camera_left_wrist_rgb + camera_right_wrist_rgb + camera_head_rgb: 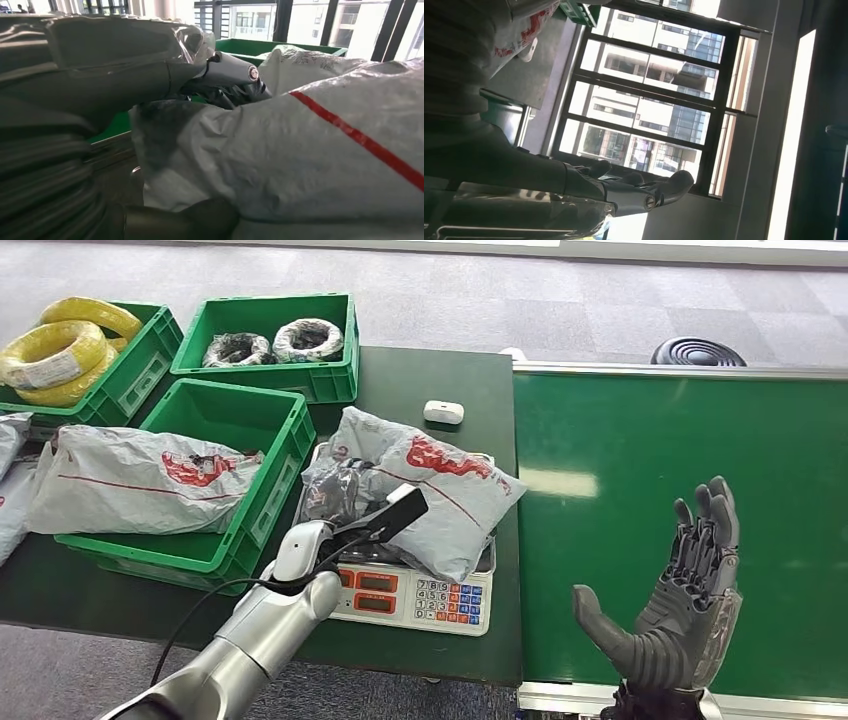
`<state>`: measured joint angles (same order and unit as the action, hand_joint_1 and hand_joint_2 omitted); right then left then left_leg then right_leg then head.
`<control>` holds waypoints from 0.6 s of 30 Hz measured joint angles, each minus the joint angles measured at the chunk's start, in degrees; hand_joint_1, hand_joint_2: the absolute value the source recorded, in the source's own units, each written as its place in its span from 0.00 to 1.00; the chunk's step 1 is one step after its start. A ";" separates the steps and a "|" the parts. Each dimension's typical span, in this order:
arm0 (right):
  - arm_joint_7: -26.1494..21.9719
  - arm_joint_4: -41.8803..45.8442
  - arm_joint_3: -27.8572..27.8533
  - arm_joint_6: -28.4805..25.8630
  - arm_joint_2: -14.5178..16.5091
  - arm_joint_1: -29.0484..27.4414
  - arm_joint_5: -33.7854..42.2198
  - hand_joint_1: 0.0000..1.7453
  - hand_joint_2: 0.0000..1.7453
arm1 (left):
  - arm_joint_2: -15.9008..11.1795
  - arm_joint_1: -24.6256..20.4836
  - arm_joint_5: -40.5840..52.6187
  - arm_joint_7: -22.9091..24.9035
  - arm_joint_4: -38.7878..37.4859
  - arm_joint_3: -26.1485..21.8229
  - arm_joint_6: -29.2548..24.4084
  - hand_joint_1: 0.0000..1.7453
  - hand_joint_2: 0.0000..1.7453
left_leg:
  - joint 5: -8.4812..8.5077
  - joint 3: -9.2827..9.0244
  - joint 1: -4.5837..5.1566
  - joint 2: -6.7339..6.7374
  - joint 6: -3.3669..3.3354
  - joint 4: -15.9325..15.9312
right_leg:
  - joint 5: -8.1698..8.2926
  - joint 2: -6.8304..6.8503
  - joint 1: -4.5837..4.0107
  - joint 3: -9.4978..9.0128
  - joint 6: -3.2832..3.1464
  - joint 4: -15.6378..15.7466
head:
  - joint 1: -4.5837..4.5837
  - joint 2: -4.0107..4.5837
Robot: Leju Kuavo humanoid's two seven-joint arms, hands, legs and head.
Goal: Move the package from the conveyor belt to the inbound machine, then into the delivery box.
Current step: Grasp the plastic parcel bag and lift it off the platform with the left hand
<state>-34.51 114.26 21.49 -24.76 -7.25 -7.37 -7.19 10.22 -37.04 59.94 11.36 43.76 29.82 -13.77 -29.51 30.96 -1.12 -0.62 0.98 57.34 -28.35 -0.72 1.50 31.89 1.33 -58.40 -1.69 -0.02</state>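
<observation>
A grey package (pixel 430 490) with red print lies on the electronic scale (pixel 410 600) at the dark table's right end. My left hand (pixel 335 502) is at the package's left end. In the left wrist view the fingers reach over the package's far side and the thumb lies low on its near side, so the hand grips its edge. My right hand (pixel 680 605) hovers open over the green conveyor belt (pixel 640 440), fingers spread upward, holding nothing. The right wrist view shows those fingers (pixel 644 192) against a window.
A green crate (pixel 275 440) left of the scale holds another grey package (pixel 130 480). Behind it stand a crate of yellow cable coils (pixel 60 355) and a crate of black coils (pixel 270 340). A small white device (pixel 443 412) lies behind the scale.
</observation>
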 joint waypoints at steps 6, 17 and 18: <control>0.08 -0.59 0.38 0.18 0.22 1.01 0.87 0.00 1.00 | 0.16 -0.80 -1.14 -0.93 -2.39 0.57 0.74 1.00 1.00 | 0.00 -0.03 0.00 0.00 0.00 0.00 | 0.01 0.00 0.00 -0.05 0.00 0.00 | 0.01 0.00; 1.79 -1.33 0.04 1.45 2.36 2.40 -1.03 0.00 1.00 | 0.26 1.59 -11.01 -6.40 4.81 -0.22 -2.54 1.00 1.00 | 0.00 0.02 0.00 0.00 0.00 0.00 | 0.00 0.01 0.00 0.01 0.00 -0.01 | 0.00 0.00; 1.93 -1.33 -0.11 1.48 2.59 2.32 -1.35 0.00 1.00 | 0.09 2.21 -12.02 -6.60 7.35 -0.46 -2.64 1.00 1.00 | 0.00 0.05 0.00 0.00 0.00 0.00 | 0.00 0.00 0.00 0.05 0.00 -0.01 | 0.00 0.00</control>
<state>-32.58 112.93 21.38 -23.28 -4.67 -5.05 -8.54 10.31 -34.82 47.92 4.76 51.11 29.36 -16.41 -29.51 31.01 -1.13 -0.62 0.98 57.34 -28.35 -0.72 1.50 31.94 1.34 -58.42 -1.69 -0.02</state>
